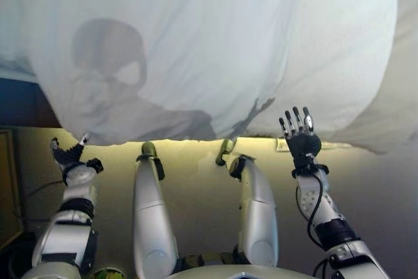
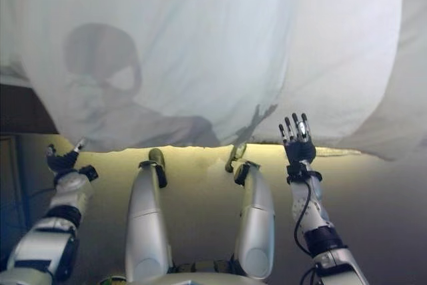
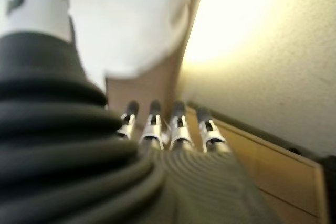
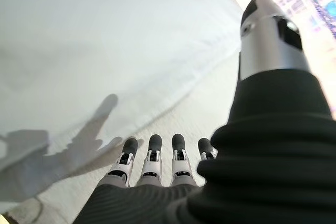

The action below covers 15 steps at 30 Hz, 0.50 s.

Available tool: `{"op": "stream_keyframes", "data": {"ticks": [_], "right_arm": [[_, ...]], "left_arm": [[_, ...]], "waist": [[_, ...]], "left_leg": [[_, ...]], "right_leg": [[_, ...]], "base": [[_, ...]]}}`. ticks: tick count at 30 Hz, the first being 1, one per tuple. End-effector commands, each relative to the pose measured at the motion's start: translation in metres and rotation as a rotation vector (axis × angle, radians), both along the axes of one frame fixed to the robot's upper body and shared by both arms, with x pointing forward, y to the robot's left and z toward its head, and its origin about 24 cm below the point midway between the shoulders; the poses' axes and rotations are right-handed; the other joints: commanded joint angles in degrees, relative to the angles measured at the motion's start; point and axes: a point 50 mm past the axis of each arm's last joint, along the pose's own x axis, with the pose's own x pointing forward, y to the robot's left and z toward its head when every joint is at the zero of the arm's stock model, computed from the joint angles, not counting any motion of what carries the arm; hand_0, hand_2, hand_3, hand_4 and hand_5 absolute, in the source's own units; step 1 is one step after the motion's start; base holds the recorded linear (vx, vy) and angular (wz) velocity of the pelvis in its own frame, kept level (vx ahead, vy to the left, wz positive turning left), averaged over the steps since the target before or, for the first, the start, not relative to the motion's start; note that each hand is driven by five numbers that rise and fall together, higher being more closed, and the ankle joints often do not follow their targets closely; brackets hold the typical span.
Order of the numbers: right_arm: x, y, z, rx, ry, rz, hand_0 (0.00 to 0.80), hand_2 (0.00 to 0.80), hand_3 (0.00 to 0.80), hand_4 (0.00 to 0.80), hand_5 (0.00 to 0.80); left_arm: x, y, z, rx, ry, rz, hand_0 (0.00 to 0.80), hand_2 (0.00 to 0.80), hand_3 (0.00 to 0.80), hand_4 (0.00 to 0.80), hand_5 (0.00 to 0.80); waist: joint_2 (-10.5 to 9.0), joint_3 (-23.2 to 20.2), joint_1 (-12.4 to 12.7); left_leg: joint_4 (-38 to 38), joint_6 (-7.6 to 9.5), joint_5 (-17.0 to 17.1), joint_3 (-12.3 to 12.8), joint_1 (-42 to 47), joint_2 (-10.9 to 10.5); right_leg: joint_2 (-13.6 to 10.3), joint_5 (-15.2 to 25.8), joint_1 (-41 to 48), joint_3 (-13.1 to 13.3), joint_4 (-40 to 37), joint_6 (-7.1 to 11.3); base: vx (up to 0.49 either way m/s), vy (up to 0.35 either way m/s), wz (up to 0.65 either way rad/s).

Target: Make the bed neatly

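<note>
Bedding first: a pale white sheet (image 1: 215, 50) covers the bed and fills the far part of the scene, its near hem hanging over the bed's edge just above the lit yellowish floor (image 1: 196, 181). It looks mostly spread but uneven, with soft folds running diagonally across the middle and a rumpled bulge low on the far right where the cloth sags past the hem line. The right hand (image 1: 299, 130) is raised in front of that hem with its fingers straight and spread, holding nothing; its wrist view shows the fingertips short of the cloth, apart from it. The left hand (image 1: 68, 155) sits low at the near left, below the sheet's left corner, and its wrist view shows the fingers extended side by side with nothing between them, a wooden piece of furniture (image 3: 273, 161) beyond. Neither hand grips the sheet, so I judge the smoothing or tucking is not finished. The risk from here: a flat-handed push on loose cloth could drag the hem sideways and deepen the folds, and a reach from the left could catch only the corner and pull the sheet off the bed's edge.
</note>
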Motion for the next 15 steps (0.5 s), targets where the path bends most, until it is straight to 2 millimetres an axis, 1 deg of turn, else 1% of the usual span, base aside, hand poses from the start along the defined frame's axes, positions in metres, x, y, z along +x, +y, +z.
{"op": "stream_keyframes", "data": {"ticks": [1,3,5,8,10,15], "right_arm": [[-0.006,-0.014,0.023,0.01,-0.143,-0.106,0.0,0.0,0.0,0.0,0.0],[-0.007,-0.01,0.018,0.038,-0.138,-0.112,0.0,0.0,0.0,0.0,0.0],[-0.009,-0.007,0.013,0.06,-0.134,-0.111,0.0,0.0,0.0,0.0,0.0],[-0.016,-0.006,0.004,0.079,-0.105,-0.114,0.0,0.0,0.0,0.0,0.0],[-0.02,-0.007,-0.002,0.075,-0.088,-0.117,0.0,0.0,0.0,0.0,0.0],[-0.027,-0.011,-0.015,0.037,-0.043,-0.109,0.0,0.0,0.0,0.0,0.0]], "left_arm": [[0.005,0.002,0.032,0.138,-0.169,0.007,0.0,0.0,0.0,0.0,0.0],[0.01,-0.008,0.04,0.151,-0.213,-0.02,0.0,0.0,0.0,0.0,0.0],[0.011,-0.014,0.042,0.154,-0.247,-0.034,0.0,0.0,0.0,0.0,0.0],[0.011,-0.023,0.041,0.141,-0.287,-0.087,0.0,0.0,0.0,0.0,0.0],[0.011,-0.029,0.04,0.135,-0.304,-0.143,0.0,0.0,0.0,0.0,0.0],[0.012,-0.036,0.039,0.111,-0.324,-0.256,0.0,0.0,0.0,0.0,0.0]], "waist": [[-0.55,1.12,4.19],[-0.87,0.89,4.96],[-1.29,0.64,5.39],[-2.07,-0.67,5.83],[-2.38,-1.62,5.94],[-2.47,-4.08,5.77]], "left_leg": [[-5.36,1.73,4.9,-0.57,-0.06,0.39],[-6.29,1.61,5.06,-0.88,0.79,0.41],[-7.32,1.56,5.15,-0.9,1.94,0.39],[-10.31,1.57,5.44,0.02,5.82,0.09],[-11.82,1.79,5.37,0.84,8.51,-0.3],[-13.56,2.16,4.84,2.22,14.08,-1.07]], "right_leg": [[-4.1,13.34,3.43,1.22,-9.86,7.76],[-4.22,13.16,4.49,0.5,-9.89,8.1],[-4.04,12.89,5.65,0.02,-10.19,8.39],[-4.12,13.17,9.06,-1.25,-12.01,8.97],[-4.17,13.21,11.43,-1.81,-13.3,9.03],[-3.96,12.94,16.69,-1.98,-15.79,9.06]], "base": [[0.082,-0.142,0.26],[0.069,-0.147,0.24],[0.068,-0.142,0.24],[0.123,-0.145,0.16],[0.149,-0.129,0.08],[0.153,-0.112,0.08]]}}
